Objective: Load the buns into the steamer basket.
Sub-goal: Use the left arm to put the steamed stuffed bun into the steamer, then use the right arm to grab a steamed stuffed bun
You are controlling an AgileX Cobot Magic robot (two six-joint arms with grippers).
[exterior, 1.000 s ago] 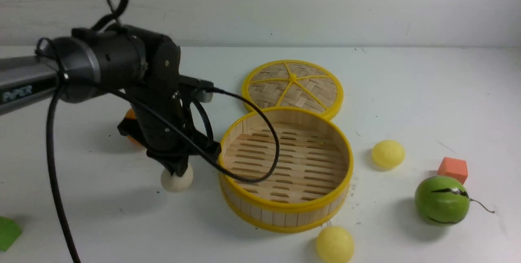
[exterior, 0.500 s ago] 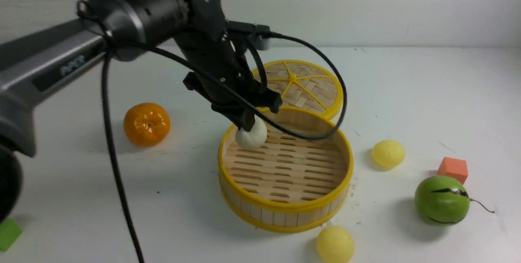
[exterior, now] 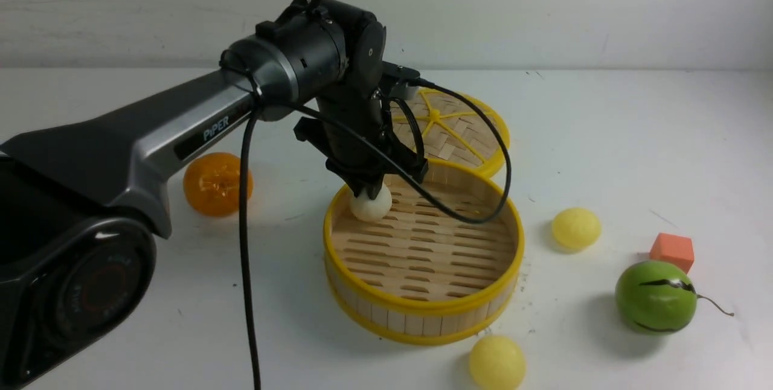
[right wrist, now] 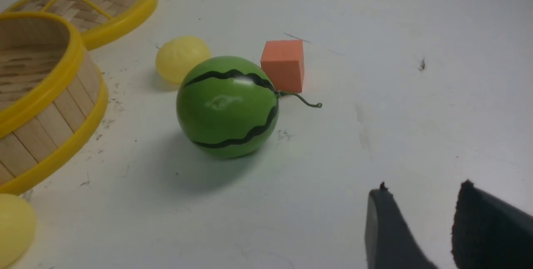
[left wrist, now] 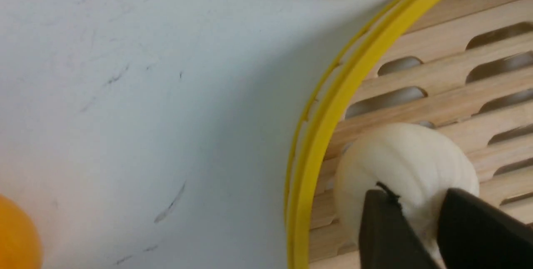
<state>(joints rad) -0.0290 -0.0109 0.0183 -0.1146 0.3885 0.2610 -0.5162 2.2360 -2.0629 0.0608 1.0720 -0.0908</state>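
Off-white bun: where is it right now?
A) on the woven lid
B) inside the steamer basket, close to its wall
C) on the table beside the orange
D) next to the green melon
B: the off-white bun is within the yellow rim of the steamer basket, over the slotted floor near the wall; the left wrist view shows the same.

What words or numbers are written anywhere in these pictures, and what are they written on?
"PiPER": white letters on the grey link of the left arm, seen in the front view.
Round joint cap at that arm's base: faint reddish marks in a ring, too blurred to read.
No other writing or numbers show in any view.
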